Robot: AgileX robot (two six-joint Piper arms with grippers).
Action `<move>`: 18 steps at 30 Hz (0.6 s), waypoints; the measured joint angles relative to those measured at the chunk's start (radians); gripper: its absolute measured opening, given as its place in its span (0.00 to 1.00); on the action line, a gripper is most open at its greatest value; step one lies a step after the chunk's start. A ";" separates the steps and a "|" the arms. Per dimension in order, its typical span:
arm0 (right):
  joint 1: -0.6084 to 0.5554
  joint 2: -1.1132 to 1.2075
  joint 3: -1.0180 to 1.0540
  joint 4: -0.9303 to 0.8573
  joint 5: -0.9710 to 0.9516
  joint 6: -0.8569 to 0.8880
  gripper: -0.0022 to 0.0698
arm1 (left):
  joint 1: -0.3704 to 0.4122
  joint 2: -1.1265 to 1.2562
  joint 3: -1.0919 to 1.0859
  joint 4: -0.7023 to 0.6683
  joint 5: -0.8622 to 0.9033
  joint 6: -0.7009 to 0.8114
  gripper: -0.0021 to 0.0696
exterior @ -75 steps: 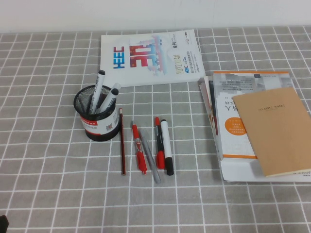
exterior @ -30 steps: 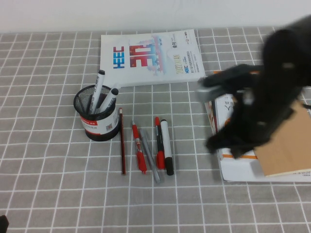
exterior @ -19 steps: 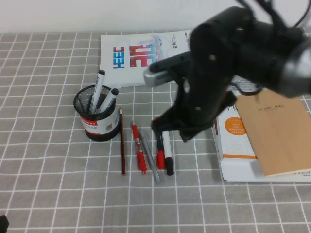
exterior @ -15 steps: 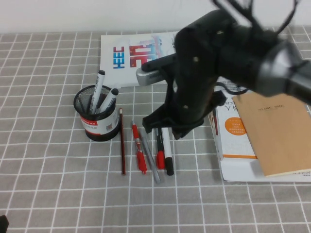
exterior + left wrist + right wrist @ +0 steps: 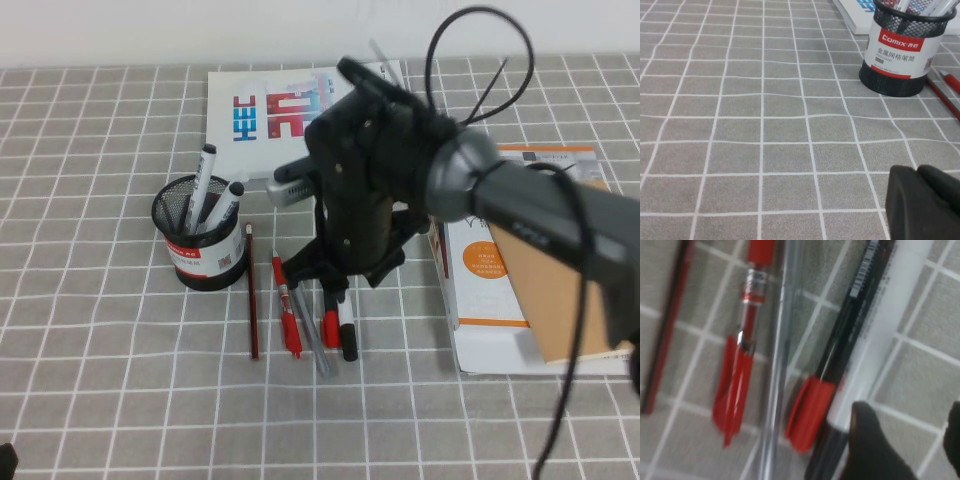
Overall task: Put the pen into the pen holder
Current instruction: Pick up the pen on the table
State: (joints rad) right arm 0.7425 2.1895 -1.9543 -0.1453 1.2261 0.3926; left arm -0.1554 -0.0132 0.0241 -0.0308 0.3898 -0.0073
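Two arms, right one nearer. High view: right gripper low over pen, fingers spread (nothing held); pen's long axis near-to-far, black cap toward robot, pen holder well left. Left wrist: left gripper parked, closure unclear. Right wrist: pen touching red pen.

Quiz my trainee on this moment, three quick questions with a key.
1. True or false: the loose white marker already stands in the mesh cup.
2. Which arm hangs over the row of pens? A) left B) right C) neither
3. How many capped markers stand in the cup?

Key:
1. False; it lies on the cloth.
2. B. The right tool, fingers apart, is low beside the marker's cap; the left tool sits over bare cloth, away from the cup.
3. Two.
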 joint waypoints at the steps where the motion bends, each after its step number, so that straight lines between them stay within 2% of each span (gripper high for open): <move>1: 0.000 0.017 -0.009 -0.004 0.000 0.000 0.43 | 0.000 0.000 0.000 0.000 0.000 0.000 0.02; 10: 0.000 0.128 -0.128 -0.004 0.000 0.000 0.43 | 0.000 0.000 0.000 0.000 0.000 0.000 0.02; 18: 0.000 0.157 -0.143 -0.004 0.000 0.025 0.43 | 0.000 0.000 0.000 0.000 0.000 0.000 0.02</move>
State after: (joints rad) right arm 0.7425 2.3462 -2.0975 -0.1498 1.2261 0.4179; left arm -0.1554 -0.0132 0.0241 -0.0308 0.3898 -0.0073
